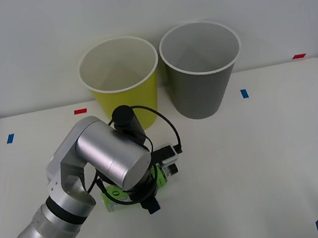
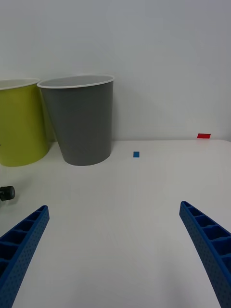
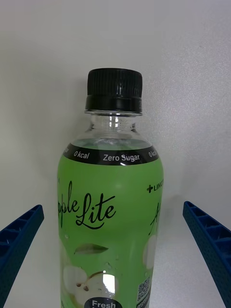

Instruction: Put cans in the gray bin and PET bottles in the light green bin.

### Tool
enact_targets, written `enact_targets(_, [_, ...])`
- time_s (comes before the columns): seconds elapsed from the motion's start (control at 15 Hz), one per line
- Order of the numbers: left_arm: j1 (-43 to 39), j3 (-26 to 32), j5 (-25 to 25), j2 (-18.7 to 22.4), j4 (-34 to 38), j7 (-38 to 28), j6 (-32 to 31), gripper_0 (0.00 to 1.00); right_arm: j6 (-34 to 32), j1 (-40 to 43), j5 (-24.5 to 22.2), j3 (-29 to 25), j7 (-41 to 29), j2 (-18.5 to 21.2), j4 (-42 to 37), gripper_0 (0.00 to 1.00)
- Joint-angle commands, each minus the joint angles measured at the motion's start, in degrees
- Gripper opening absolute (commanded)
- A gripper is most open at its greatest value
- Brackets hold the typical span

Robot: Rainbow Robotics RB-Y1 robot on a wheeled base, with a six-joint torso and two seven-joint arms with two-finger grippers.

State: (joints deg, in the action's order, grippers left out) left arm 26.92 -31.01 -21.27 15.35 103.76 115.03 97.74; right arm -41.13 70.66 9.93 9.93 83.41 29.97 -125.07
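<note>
A PET bottle (image 3: 110,211) with a green and white label and a black cap lies on the white table (image 1: 255,158), its green label (image 1: 112,196) peeking out under my left arm (image 1: 116,155). My left gripper (image 3: 113,214) is open, one blue finger on each side of the bottle and neither touching it. The light green bin (image 1: 137,95) and the gray bin (image 1: 203,91) stand side by side at the back. My right gripper (image 2: 113,214) is open and holds nothing, well above the table at the near right, facing the gray bin (image 2: 84,120). Cans are out of view.
Small tape marks lie on the table: blue (image 1: 10,138) and red (image 1: 80,111) at the left, blue (image 1: 244,93) and red (image 1: 299,56) at the right. A white wall rises right behind the bins. The table's right edge runs near the red mark.
</note>
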Motion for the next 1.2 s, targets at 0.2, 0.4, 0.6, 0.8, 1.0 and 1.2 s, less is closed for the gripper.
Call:
enact_targets(0.2, [0.07, 0.16, -0.08, -0.41, -1.72, 0.54, 0.0, 1.0, 0.0, 0.0, 0.0, 0.0, 0.0, 0.0, 0.0, 0.94])
enact_targets(0.4, [0.24, 0.25, -0.26, -0.41, -2.07, 1.6, 0.0, 1.0, 0.0, 0.0, 0.0, 0.0, 0.0, 0.0, 0.0, 0.94])
enact_targets(0.6, [1.03, 0.6, -0.79, -0.76, -3.92, 2.39, -0.09, 1.0, 0.0, 0.0, 0.0, 0.0, 0.0, 0.0, 0.0, 0.94])
enact_targets(0.8, [0.95, 1.3, -0.96, -1.55, -5.59, 3.0, -0.88, 1.0, 0.0, 0.0, 0.0, 0.0, 0.0, 0.0, 0.0, 0.94])
enact_targets(1.0, [1.03, 1.39, -1.4, -1.55, -6.73, 3.44, -1.32, 1.0, 0.0, 0.0, 0.0, 0.0, 0.0, 0.0, 0.0, 0.94])
enact_targets(1.2, [1.03, 1.83, -2.02, -1.55, -7.26, 4.06, -2.02, 0.4, 0.0, 0.0, 0.0, 0.0, 0.0, 0.0, 0.0, 0.94])
